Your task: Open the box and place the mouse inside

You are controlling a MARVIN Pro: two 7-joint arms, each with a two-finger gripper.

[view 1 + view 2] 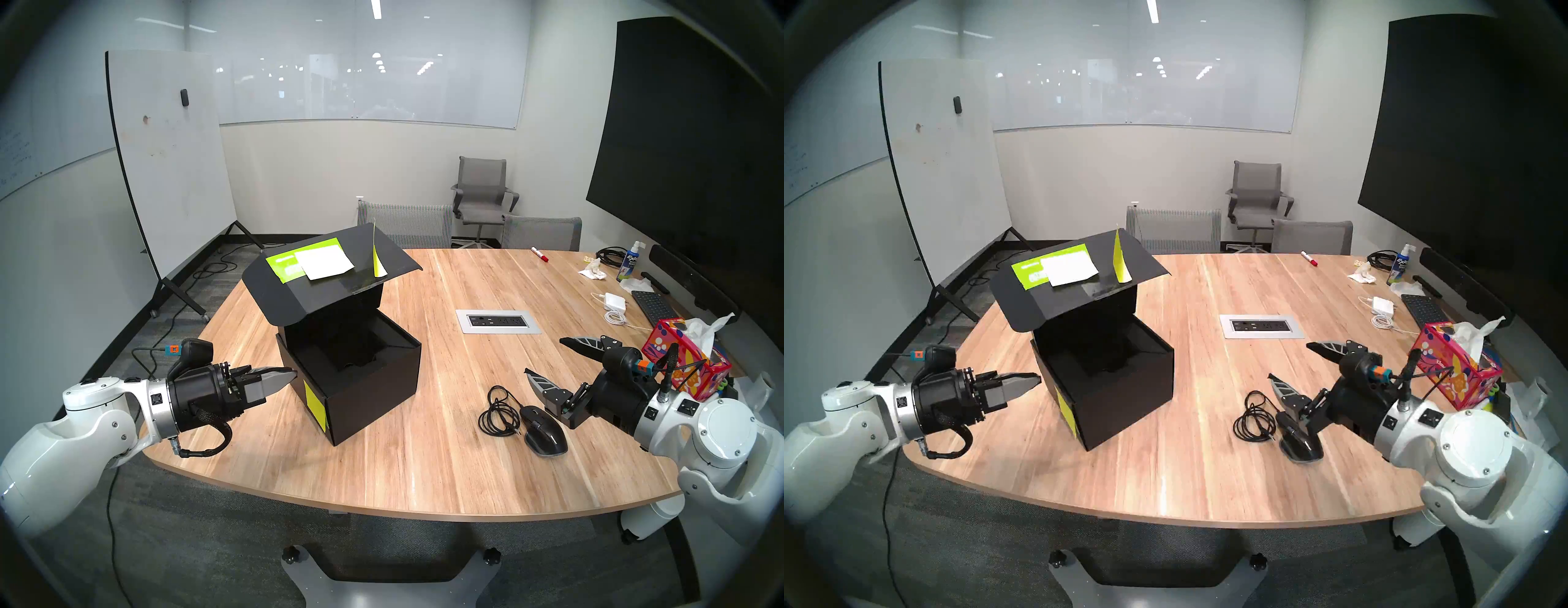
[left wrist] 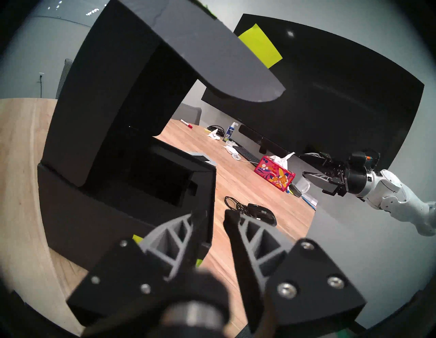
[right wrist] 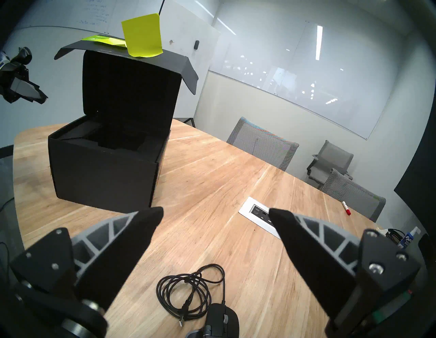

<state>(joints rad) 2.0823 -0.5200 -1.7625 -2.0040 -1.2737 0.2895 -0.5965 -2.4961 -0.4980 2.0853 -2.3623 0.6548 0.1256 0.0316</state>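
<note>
The black box (image 1: 373,395) stands on the left half of the table with its hinged lid (image 1: 335,276) raised and its black recessed insert (image 1: 352,352) showing. A green label and yellow sticky notes sit on the lid. The black mouse (image 1: 545,429) lies on the table to the right, its coiled cable (image 1: 500,409) beside it. My left gripper (image 1: 292,375) points at the box's left face, its fingers a narrow gap apart with nothing between them. My right gripper (image 1: 544,356) hovers wide open well above the mouse (image 3: 219,321), holding nothing.
A red floral tissue box (image 1: 687,361), keyboard (image 1: 653,305), white power adapter (image 1: 615,301), spray bottle (image 1: 630,261) and red marker (image 1: 539,254) crowd the table's right and far edge. A power outlet plate (image 1: 498,321) is set in the middle. Grey chairs stand behind.
</note>
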